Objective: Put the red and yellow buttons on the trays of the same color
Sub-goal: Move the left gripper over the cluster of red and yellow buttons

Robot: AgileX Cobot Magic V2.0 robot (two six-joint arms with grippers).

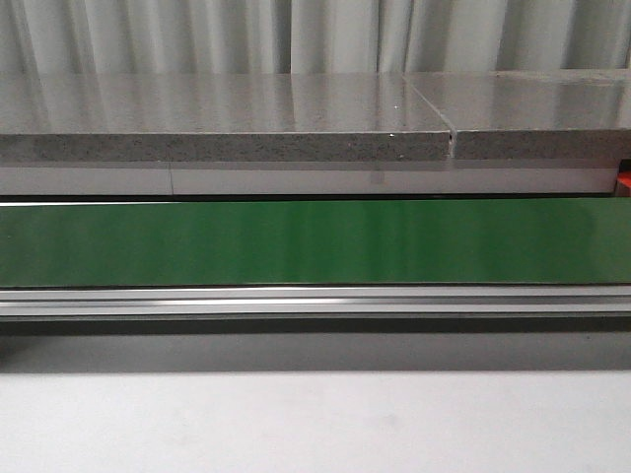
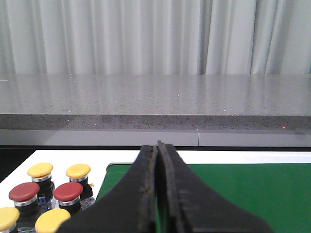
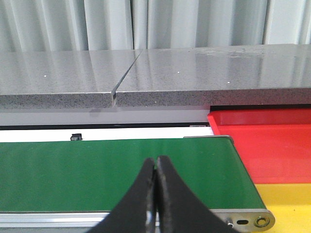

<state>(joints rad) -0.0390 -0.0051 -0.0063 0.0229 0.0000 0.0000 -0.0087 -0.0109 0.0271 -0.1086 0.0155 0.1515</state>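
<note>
Both hands [image 2: 158,148] [image 3: 155,162] level, jaws closed

Buttons [image 2: 53,191] left of belt [image 1: 315,241], trays [image 3: 272,150] right.

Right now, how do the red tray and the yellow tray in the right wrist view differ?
The red tray lies toward the grey counter, while the yellow tray lies on the near side of it. More of the red tray shows, including its raised rim; the yellow tray is cut off by the picture edge. Both sit side by side at the end of the green conveyor belt, and no buttons show in either.
</note>
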